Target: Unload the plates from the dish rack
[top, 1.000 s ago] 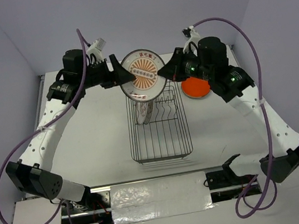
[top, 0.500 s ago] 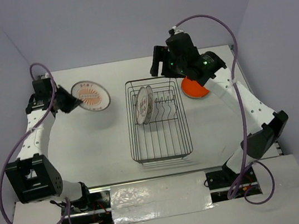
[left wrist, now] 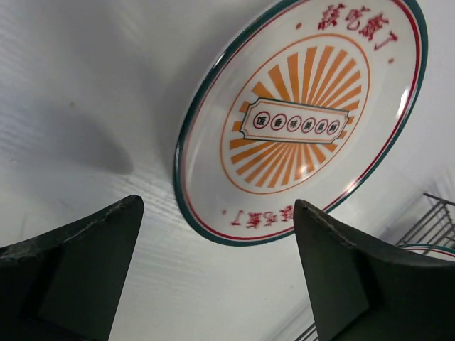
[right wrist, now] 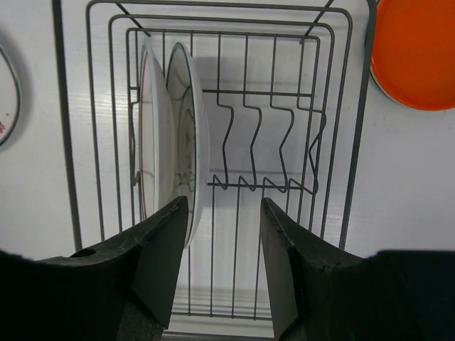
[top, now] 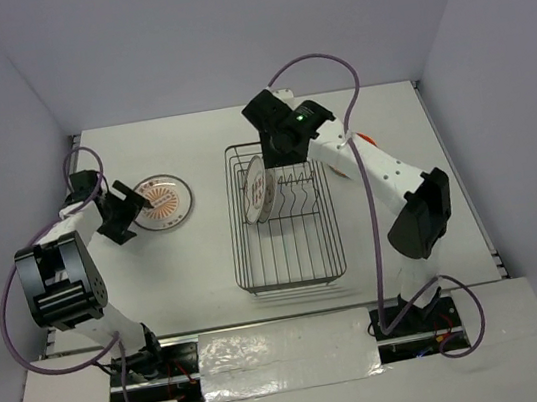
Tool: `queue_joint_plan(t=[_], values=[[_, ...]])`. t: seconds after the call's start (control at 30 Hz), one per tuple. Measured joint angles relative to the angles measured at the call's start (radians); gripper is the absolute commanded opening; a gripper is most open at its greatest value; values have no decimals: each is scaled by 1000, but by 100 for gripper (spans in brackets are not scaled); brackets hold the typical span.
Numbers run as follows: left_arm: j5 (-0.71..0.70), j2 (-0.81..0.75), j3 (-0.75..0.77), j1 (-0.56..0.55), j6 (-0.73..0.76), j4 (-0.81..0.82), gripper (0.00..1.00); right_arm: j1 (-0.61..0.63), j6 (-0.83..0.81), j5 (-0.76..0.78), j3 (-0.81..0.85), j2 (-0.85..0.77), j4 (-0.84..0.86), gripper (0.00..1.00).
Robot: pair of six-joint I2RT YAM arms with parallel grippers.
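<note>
The dark wire dish rack (top: 292, 258) stands mid-table and holds two white plates (top: 259, 190) upright at its far left; they show in the right wrist view (right wrist: 178, 149) inside the rack (right wrist: 334, 128). A white plate with an orange sunburst (top: 161, 199) lies flat on the table to the left, also in the left wrist view (left wrist: 302, 121). A plain orange plate (right wrist: 416, 53) lies right of the rack. My left gripper (top: 129, 208) is open and empty just left of the sunburst plate. My right gripper (top: 273, 153) is open and empty above the rack's far end, over the upright plates.
Upright wire prongs (right wrist: 266, 153) stand right of the two plates inside the rack. Purple cables loop from both arms. The table's left edge (top: 73, 190) is close to my left arm. White walls close in the back and sides.
The sunburst plate, held in the air between both grippers earlier, now lies on the table at the left and my left gripper has let go. My right gripper came down over the rack.
</note>
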Motion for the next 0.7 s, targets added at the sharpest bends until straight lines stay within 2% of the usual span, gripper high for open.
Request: queue_joint_plan(t=[0.2,0.3,0.33,0.43,0.57,0.7], values=[[-78,-23,44,0,13,-161,99,0,-9,-18,-18,82,15,45],[-147,-90,111,-20,36,-261,100,0,-14,-22,-32,117,34,31],[-166,-125,135,-34,44,-284,100,0,-13,-24,-36,125,41,20],[-204,-233,212,-85,79,-331,100,0,3,-16,-43,140,52,2],[-194,-327,319,-156,130,-370,99,0,6,33,3,155,-21,0],[-159,-317,437,-246,182,-388,99,0,10,151,214,195,-170,0]])
